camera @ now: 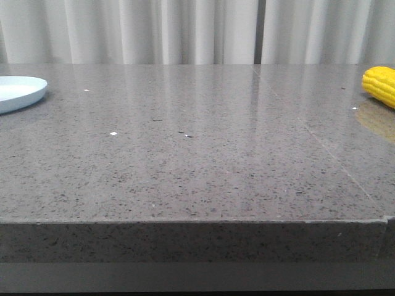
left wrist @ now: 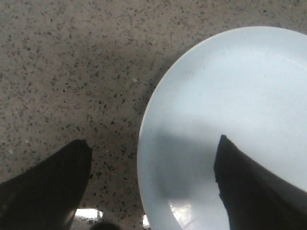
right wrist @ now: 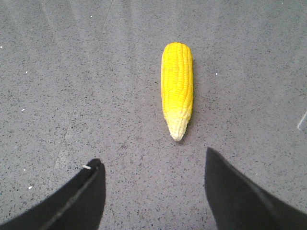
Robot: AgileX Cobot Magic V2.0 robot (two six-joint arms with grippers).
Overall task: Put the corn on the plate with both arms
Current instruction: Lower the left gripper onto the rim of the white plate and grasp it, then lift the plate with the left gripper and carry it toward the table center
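The yellow corn [camera: 381, 85] lies on the grey table at the far right edge of the front view. In the right wrist view the corn [right wrist: 177, 89] lies beyond my open, empty right gripper [right wrist: 152, 158], its pale tip pointing toward the fingers. The white plate [camera: 18, 92] sits at the far left. In the left wrist view the plate [left wrist: 230, 110] lies under my open, empty left gripper [left wrist: 152, 146], whose one finger is over the plate and the other over the table. Neither arm shows in the front view.
The grey speckled stone table [camera: 197, 154] spans the front view, with its front edge near the camera. White curtains [camera: 197, 31] hang behind it. A thin seam [camera: 308, 129] runs across the table's right part.
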